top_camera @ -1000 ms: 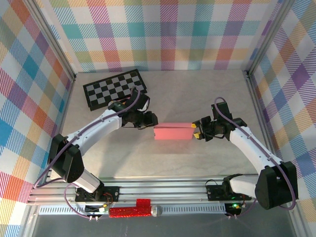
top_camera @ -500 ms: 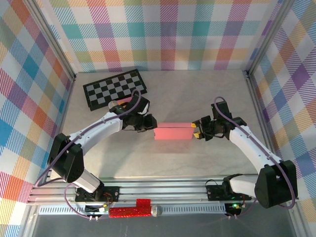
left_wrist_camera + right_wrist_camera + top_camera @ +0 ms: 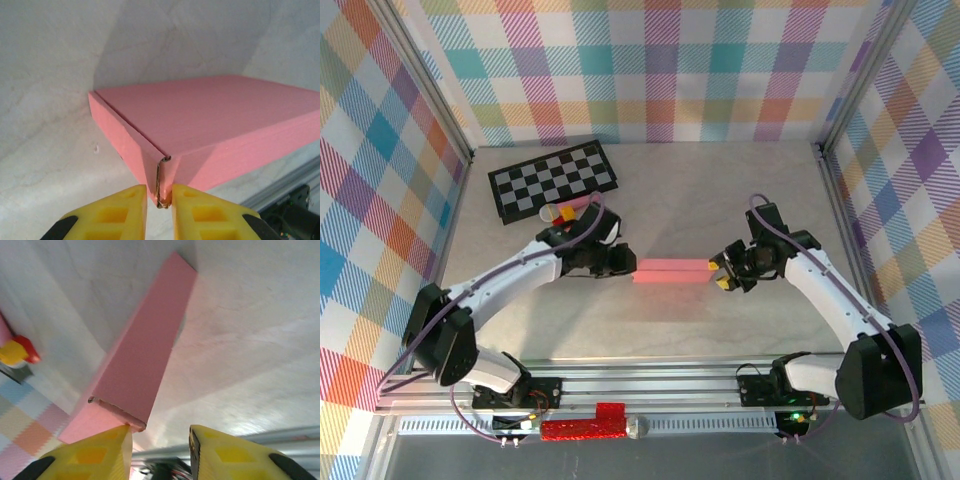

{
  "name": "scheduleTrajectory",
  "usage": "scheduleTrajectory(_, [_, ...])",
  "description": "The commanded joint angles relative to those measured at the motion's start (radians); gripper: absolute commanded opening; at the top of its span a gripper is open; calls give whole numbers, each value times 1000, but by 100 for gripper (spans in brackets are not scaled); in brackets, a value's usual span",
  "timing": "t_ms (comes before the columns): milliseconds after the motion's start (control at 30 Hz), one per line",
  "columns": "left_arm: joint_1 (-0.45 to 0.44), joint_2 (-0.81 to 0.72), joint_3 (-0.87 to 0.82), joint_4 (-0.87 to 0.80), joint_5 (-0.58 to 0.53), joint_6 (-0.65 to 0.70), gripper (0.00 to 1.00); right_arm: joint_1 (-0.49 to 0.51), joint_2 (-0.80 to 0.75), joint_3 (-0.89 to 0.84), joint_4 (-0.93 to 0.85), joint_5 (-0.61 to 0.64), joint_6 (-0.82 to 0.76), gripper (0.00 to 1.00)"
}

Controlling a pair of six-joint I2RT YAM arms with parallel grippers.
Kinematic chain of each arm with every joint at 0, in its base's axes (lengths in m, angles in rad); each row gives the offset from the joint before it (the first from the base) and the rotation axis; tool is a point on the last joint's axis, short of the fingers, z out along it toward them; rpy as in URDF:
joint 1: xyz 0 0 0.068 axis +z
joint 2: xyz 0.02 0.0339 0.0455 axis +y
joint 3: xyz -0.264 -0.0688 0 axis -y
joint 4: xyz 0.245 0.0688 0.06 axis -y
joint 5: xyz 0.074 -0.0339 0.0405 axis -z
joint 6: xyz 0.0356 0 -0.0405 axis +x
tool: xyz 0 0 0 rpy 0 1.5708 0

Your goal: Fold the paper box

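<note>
The flat salmon-pink paper box is sitting about mid-table on the pale marbled tabletop, right between my two arms. My left pincer is pinched onto its left corner edge. My right pincer is at the other end, jaws apart, with the box corner touching one yellow finger. The black-and-white checkered board lies well behind, off to the left.

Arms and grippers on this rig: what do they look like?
Both arms: white links, black joints and bases. A purple cable runs along the left arm and the right arm. The left gripper and the right gripper have yellow fingers with square recesses.
</note>
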Motion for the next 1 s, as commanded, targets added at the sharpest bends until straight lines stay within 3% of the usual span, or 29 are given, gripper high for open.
scheduleTrajectory(0, [-33, -64, -87, 21, -22, 13, 19, -4, -54, -44, -142, -34, -157, 34])
scheduleTrajectory(200, [-104, -64, -201, 76, -5, -48, 18, -4, -98, -170, -83, -69, -164, 31])
scheduleTrajectory(333, [-107, -60, -186, 59, -26, -57, 19, -5, -97, -138, -71, -13, -213, 31])
scheduleTrajectory(433, [-100, -67, -112, 13, -65, -49, 23, -4, -78, -50, -78, 30, -281, 36])
scheduleTrajectory(500, [-73, -84, -60, -11, -93, -49, 27, -4, -72, 32, -88, 75, -343, 45])
scheduleTrajectory(533, [-53, -103, -35, -22, -122, -50, 31, -5, -75, 80, -101, 111, -379, 52])
scheduleTrajectory(567, [-26, -132, -14, -33, -161, -54, 37, -4, -88, 125, -109, 154, -416, 95])
scheduleTrajectory(600, [0, -160, -3, -39, -201, -57, 43, -4, -105, 152, -103, 197, -447, 99])
scheduleTrajectory(633, [34, -197, 2, -43, -247, -63, 87, -4, -131, 182, -106, 257, -482, 99])
scheduleTrajectory(667, [67, -237, -1, -52, -304, -68, 100, -5, -160, 196, -105, 324, -505, 99])
scheduleTrajectory(800, [158, -313, -48, -119, -571, -63, 100, -6, -251, 142, -105, 656, -447, 99])
scheduleTrajectory(867, [189, -300, -84, -95, -615, 16, 100, -6, -283, 38, -20, 785, -483, 99])
scheduleTrajectory(967, [196, -274, -139, 3, -631, 157, 100, -4, -360, -180, 258, 863, -628, 99])
